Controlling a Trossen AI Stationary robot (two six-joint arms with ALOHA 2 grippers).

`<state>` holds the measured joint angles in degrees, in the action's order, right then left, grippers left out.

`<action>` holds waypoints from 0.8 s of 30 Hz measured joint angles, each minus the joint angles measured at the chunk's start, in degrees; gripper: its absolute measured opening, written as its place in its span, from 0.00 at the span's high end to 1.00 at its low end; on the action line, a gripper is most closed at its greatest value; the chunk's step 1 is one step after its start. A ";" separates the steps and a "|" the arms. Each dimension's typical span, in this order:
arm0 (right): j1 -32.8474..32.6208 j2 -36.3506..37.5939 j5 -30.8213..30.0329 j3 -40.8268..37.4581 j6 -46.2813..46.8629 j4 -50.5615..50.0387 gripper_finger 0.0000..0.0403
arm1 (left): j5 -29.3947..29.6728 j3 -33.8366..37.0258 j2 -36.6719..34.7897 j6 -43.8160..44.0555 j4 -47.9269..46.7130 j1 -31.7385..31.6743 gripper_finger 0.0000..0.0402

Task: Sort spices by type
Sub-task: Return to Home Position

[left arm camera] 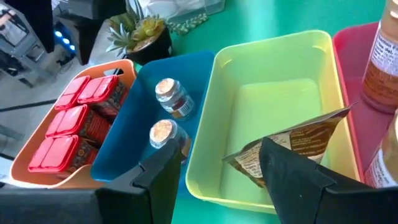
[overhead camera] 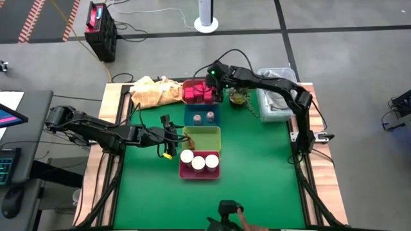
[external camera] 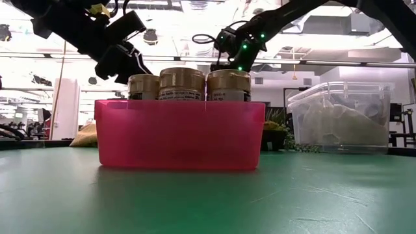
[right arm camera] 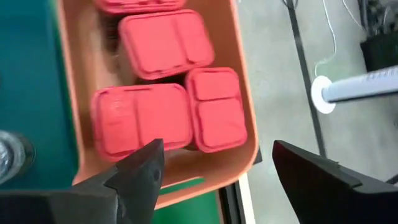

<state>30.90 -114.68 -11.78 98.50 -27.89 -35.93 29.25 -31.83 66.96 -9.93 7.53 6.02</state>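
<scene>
An orange tray [overhead camera: 198, 92] at the far side holds several magenta packs [right arm camera: 155, 118]. Nearer stand a blue tray [overhead camera: 202, 117] with two grey-topped shakers [left arm camera: 169, 99], a yellow tray [overhead camera: 204, 138], and a pink tray [external camera: 179, 133] with three tan-lidded jars [overhead camera: 199, 162]. My left gripper [left arm camera: 217, 149] is open at the yellow tray's left rim [left arm camera: 205, 124]. A thin brown packet [left arm camera: 298, 140] stands partly behind one of its fingers. My right gripper [right arm camera: 219, 149] hangs open above the orange tray's right end, clear of the packs. My left gripper's fingers stand about half open. The brown packet's lower part [left arm camera: 255, 162] is hidden behind one finger [left arm camera: 292, 174], over the yellow tray's rim. Whether that finger touches the packet, I cannot tell.
A small green plant [overhead camera: 239, 97] stands right of the orange tray. A clear plastic bin [overhead camera: 276, 102] sits at the table's far right. A yellow cloth [overhead camera: 154, 92] lies at the far left. The green mat in front of the pink tray is open room.
</scene>
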 joint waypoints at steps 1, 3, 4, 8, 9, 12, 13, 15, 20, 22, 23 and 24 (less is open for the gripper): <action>0.05 0.11 -0.01 0.00 0.89 0.09 0.20 | 0.01 -0.02 0.00 0.60 0.12 -0.01 0.49; 0.26 0.69 -0.07 0.00 2.43 -0.43 0.20 | 0.05 -0.02 -0.01 1.68 0.55 -0.02 0.49; 0.40 1.09 -0.01 0.00 3.05 -0.55 0.20 | 0.09 -0.02 -0.32 2.06 0.72 -0.02 0.49; 0.39 5.36 3.92 -0.02 6.45 -1.42 0.20 | 0.51 -0.04 -3.63 2.86 0.58 -0.02 0.49; 0.52 7.09 5.73 -0.36 7.07 -1.14 0.20 | 0.79 -0.04 -4.98 3.15 -0.07 0.00 0.49; 0.60 13.51 8.26 -4.45 8.40 2.37 0.20 | 1.59 -0.04 -9.48 4.12 -0.98 0.00 0.49; 0.39 15.96 8.40 -6.82 8.81 4.42 0.20 | 1.64 0.01 -11.15 4.62 -1.66 0.00 0.49; 0.15 21.27 8.44 -13.09 9.98 9.27 0.20 | 1.74 0.09 -13.78 6.04 -2.76 0.00 0.49; -1.41 34.73 8.41 -32.47 14.53 24.95 0.20 | 1.75 0.13 -16.56 7.98 -6.36 0.00 0.49; -2.38 38.91 8.42 -39.68 16.65 31.25 0.20 | 1.74 0.17 -16.03 8.10 -6.84 0.00 0.49; -2.91 40.83 8.42 -42.90 17.76 33.88 0.20 | 1.73 0.19 -15.36 8.19 -6.73 0.00 0.49; -3.42 42.63 8.42 -45.63 18.72 35.98 0.20 | 1.71 0.40 -14.61 8.29 -6.27 0.00 0.49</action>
<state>27.48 -72.04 -3.36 52.87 -9.17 0.05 30.96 -31.44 52.34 -1.64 1.26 6.02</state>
